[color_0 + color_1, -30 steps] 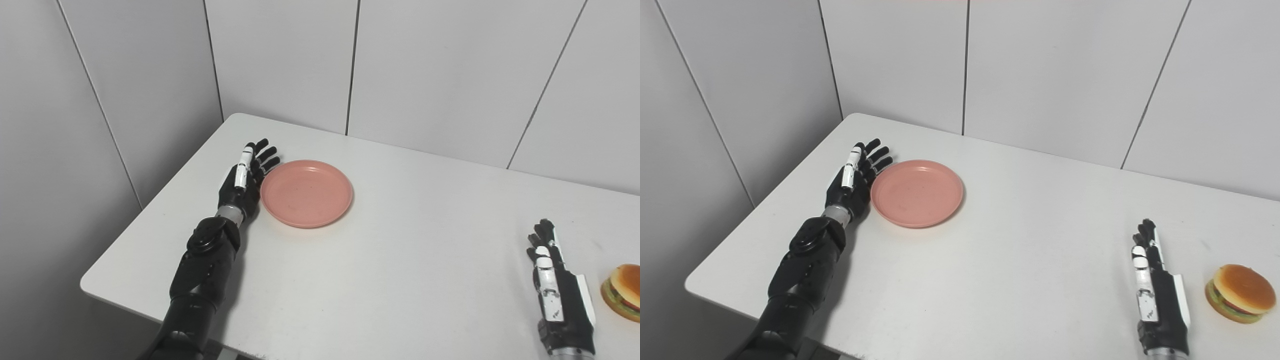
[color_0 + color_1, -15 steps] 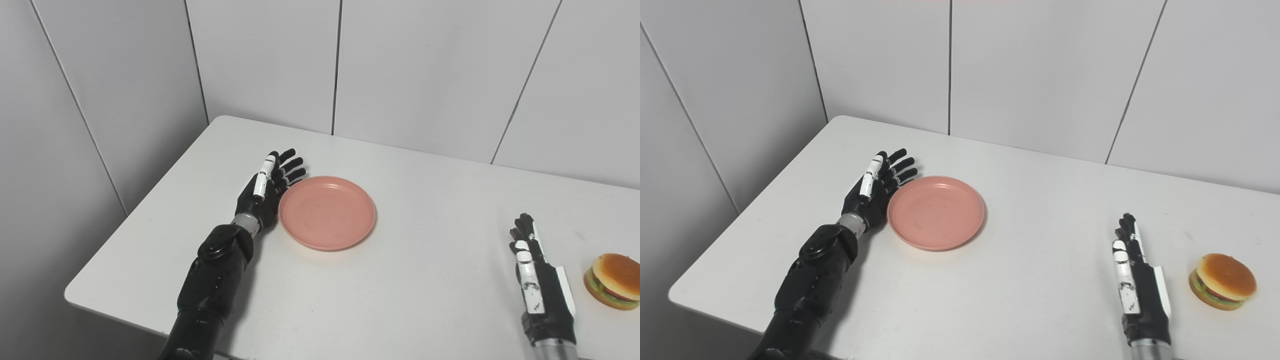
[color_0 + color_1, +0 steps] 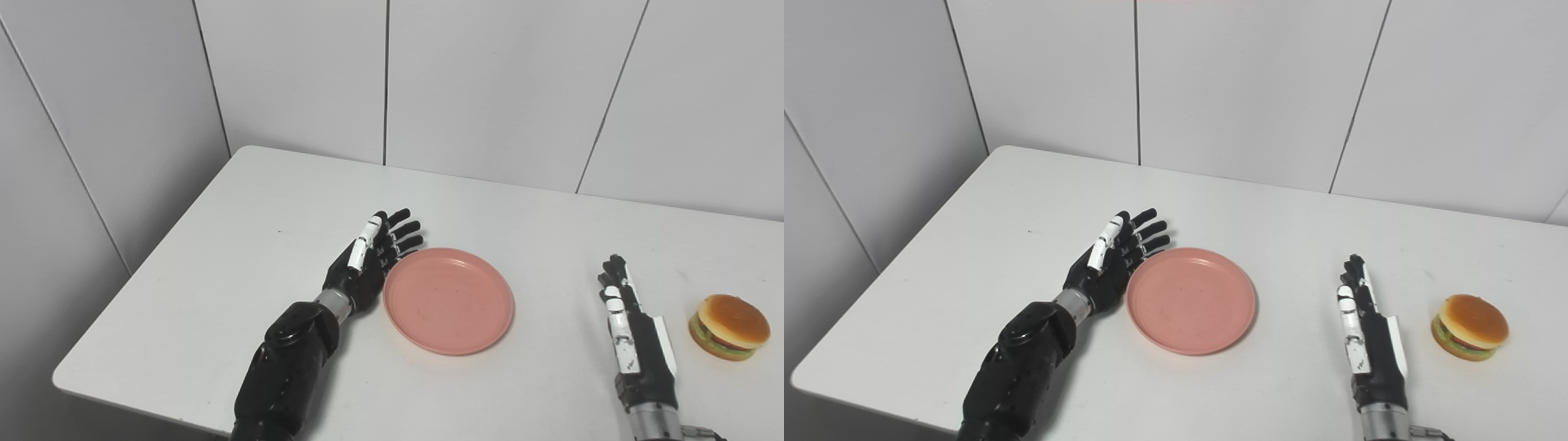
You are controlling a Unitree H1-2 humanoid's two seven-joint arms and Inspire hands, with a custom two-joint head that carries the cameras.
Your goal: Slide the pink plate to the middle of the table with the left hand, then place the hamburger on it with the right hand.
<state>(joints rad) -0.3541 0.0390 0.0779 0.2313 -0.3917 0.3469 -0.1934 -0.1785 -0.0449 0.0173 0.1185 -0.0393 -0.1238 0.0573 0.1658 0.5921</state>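
Pink plate [image 3: 448,300] mid-frame, left robot hand [image 3: 367,269] spread flat vs its rim; push too hard & it slips off; right robot hand [image 3: 637,337] spread, empty, lower right.

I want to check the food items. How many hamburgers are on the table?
1. The hamburger sits near the table's right side, just right of the open right hand. None seems hidden.

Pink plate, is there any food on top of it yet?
No. The pink plate shows only its bare pink surface. The hamburger sits apart on the table, beyond the right hand. What is under the plate is hidden.
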